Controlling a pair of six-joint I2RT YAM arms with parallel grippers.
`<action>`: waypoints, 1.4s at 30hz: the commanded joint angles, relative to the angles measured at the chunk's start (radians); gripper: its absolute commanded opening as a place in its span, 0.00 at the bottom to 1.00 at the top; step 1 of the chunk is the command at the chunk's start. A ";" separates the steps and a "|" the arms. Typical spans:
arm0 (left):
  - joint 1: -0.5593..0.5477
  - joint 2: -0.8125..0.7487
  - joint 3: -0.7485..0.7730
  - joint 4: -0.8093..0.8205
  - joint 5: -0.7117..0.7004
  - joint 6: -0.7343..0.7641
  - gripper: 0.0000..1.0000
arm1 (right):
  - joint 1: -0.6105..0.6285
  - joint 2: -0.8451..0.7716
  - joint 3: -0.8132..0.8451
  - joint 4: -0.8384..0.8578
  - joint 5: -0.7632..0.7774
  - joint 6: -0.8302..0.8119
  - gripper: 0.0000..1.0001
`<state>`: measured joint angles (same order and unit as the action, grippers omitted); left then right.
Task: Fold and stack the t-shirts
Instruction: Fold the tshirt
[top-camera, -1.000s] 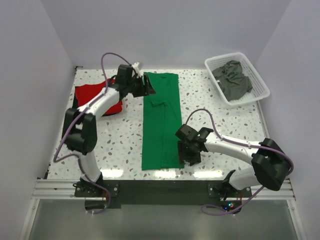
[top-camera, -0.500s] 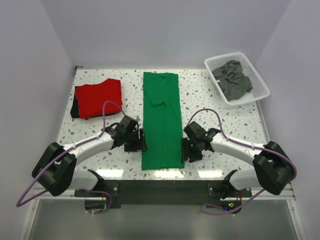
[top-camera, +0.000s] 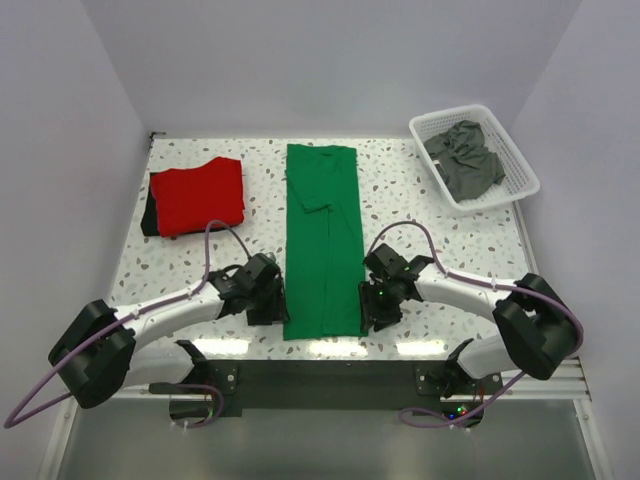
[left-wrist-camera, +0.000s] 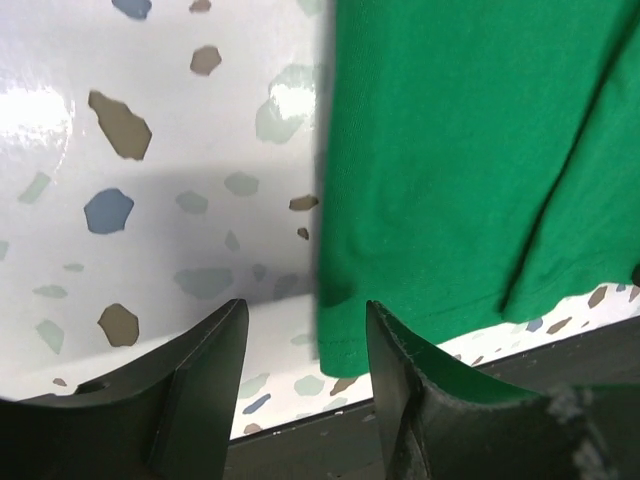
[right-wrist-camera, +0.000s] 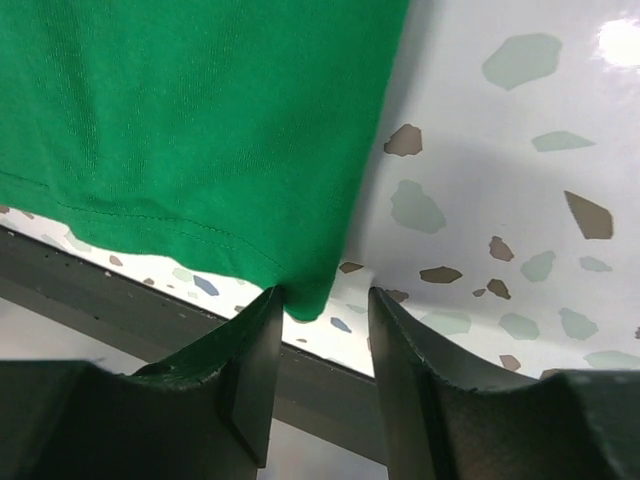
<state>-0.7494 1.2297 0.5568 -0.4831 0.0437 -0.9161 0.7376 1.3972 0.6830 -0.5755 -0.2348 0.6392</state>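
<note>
Left gripper (left-wrist-camera: 305, 310) and right gripper (right-wrist-camera: 325, 295) each straddle, jaws apart, a near corner of the bright green cloth t-shirt (top-camera: 322, 240).

Walls (top-camera: 330, 70): we see plain pale panels on three sides
Surface (top-camera: 400, 180): we see white speckled terrazzo
Light: we note glare patches (top-camera: 415, 347) along its near edge

Left claw (left-wrist-camera: 305, 318) straddles the green t-shirt (left-wrist-camera: 470, 150) corner — jaws apart.
</note>
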 joint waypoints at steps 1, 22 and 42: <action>-0.015 -0.053 -0.044 -0.025 -0.010 -0.058 0.55 | 0.000 0.014 -0.003 0.034 -0.063 -0.013 0.43; -0.054 -0.044 -0.233 0.116 0.104 -0.124 0.19 | 0.000 0.042 -0.034 0.036 -0.064 0.001 0.16; -0.067 -0.035 -0.259 0.170 0.114 -0.102 0.00 | -0.064 -0.061 -0.016 -0.142 0.034 -0.015 0.36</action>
<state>-0.7998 1.1503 0.3492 -0.2173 0.2134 -1.0721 0.6781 1.3598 0.6525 -0.6857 -0.2146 0.6384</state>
